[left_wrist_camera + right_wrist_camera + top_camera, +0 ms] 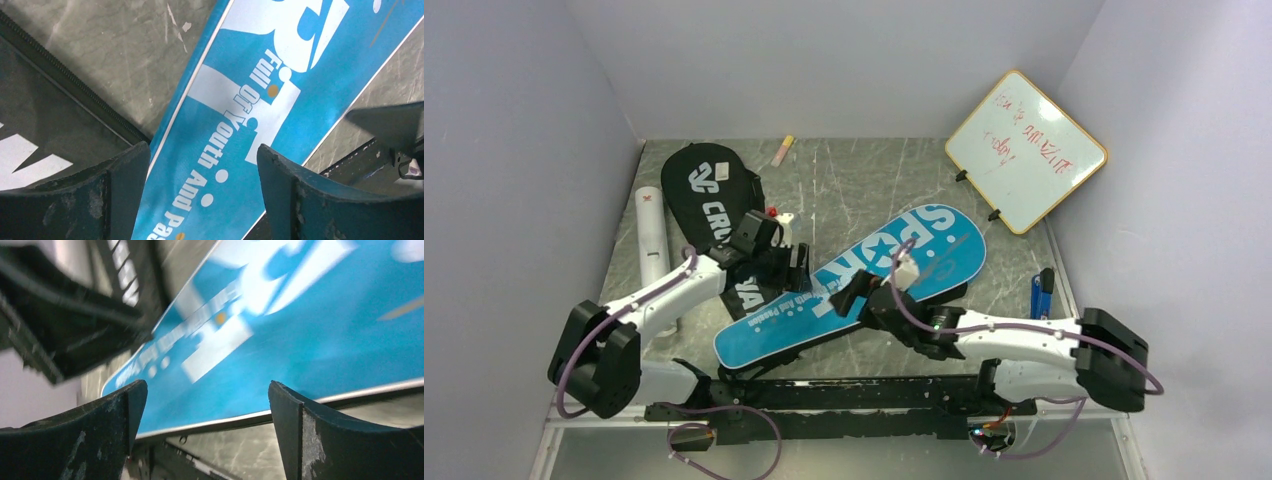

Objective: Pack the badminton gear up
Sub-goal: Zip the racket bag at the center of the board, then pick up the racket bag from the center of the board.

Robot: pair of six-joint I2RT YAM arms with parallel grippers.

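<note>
L claw (202,150): I see it spread wide, empty, above blue cover (944,245) | R claw (207,387): wide open, empty, over cover's near edge | blue cover: flat, centre, slanting near-left to far-right, beside black cover (709,185) | tube (652,235): left

Soft, even light from above fills the top view, leaving a mild sheen and only faint shadows on the grey worktop (854,180), and the left wrist view is crisp while the right wrist view smears the blue cover (325,330) with motion blur.
</note>
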